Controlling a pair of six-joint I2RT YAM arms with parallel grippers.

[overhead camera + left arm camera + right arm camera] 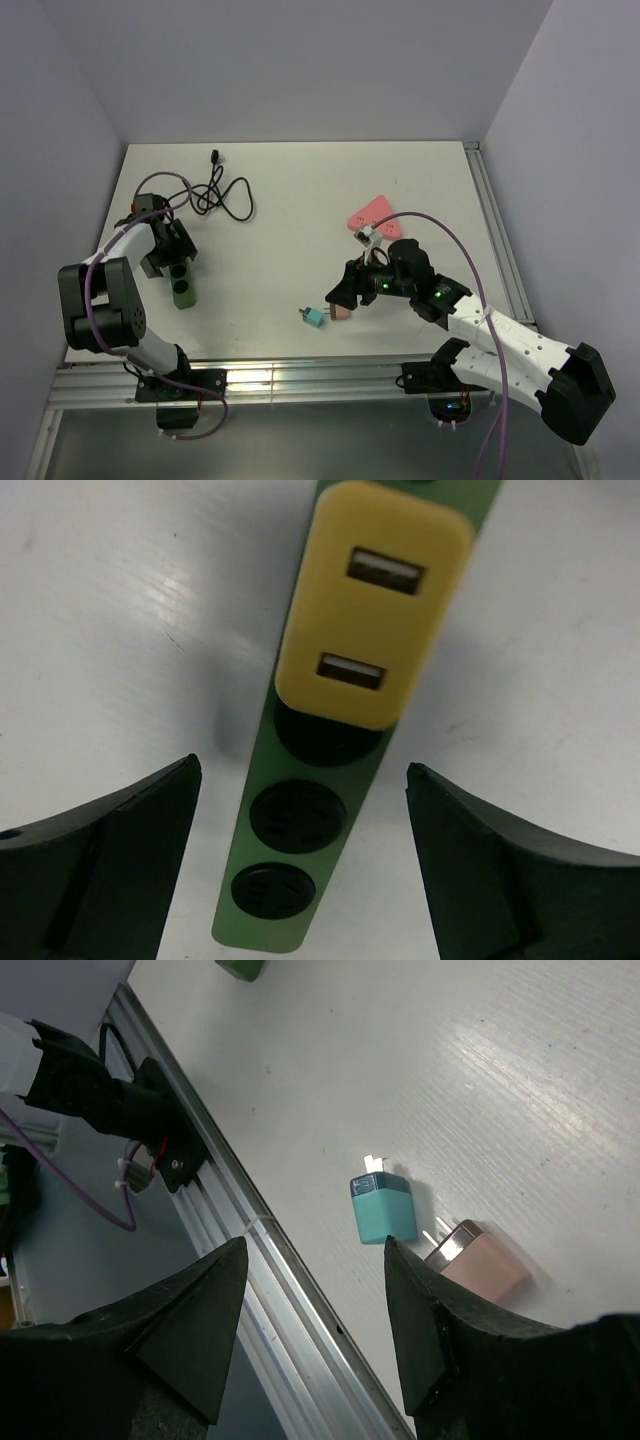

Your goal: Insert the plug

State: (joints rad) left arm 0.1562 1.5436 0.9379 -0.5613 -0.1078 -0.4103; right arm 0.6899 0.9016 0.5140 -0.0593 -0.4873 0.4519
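Two plugs lie loose on table [290, 230] near its front edge: teal plug [383, 1210] and pink plug [485, 1265], just beside each other, gap btwn them slim. Both lie flat. Teal prongs point away from the pink one; pink prongs point toward teal. Front rail [235, 1195] runs close by, w/ a narrow strip of bare table btwn it and the plugs. R gripper [315, 1250] sits by the plugs, jaws spread wide, nothing held. In wrist view teal shows just inside the R-hand finger and pink is partly hidden behind it. Strip [300, 815], green, lies near table's L edge, well apart from both plugs, w/ open bare table across the middle. L gripper [302, 768] straddles strip, jaws wide open, gripping nothing; bare table shows on both sides btwn fingers and strip edges. Yellow USB adapter [372, 605] sits on strip, about as wide as the strip. Two round sockets are bare toward strip's end; a third is half under the adapter. Black cable [225, 195] is coiled at far L, running to strip's far end. Pink triangle [372, 212] lies beyond R arm.
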